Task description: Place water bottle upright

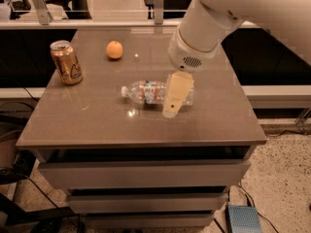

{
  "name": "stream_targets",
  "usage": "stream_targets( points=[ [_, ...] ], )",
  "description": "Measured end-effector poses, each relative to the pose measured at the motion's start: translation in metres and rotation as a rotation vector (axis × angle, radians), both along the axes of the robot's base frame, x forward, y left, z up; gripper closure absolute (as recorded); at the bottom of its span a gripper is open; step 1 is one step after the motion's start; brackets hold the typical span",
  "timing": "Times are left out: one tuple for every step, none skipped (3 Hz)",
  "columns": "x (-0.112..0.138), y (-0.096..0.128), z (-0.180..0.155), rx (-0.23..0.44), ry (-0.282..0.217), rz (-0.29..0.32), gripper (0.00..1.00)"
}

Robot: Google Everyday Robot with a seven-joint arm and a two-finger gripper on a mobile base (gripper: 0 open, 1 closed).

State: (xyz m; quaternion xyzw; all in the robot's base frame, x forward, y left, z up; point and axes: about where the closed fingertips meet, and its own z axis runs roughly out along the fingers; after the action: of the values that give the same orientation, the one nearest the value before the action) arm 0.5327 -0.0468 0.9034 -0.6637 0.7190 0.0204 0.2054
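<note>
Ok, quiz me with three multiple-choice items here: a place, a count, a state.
1. Where is the end effector? A over the base end of the water bottle; B at the left edge; C near the floor.
2. Things on the table? A one; B three; C six.
3. The water bottle is: A upright; B on its side; C hanging midair.
Answers: A, it overlaps the bottle's end away from the cap; B, bottle, gold can, orange; B, its cap points left along the table.
</note>
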Motion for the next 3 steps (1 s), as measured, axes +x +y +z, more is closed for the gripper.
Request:
stream_targets(
  points=[
    [0.004,0.032,-0.025,-0.006,0.047,0.007,0.0],
    [0.006,0.057,-0.049,-0.017,0.088,0.018,0.0],
    [0.01,0.071,-0.067,-0.028,0.109,0.034,0.16]
  ],
)
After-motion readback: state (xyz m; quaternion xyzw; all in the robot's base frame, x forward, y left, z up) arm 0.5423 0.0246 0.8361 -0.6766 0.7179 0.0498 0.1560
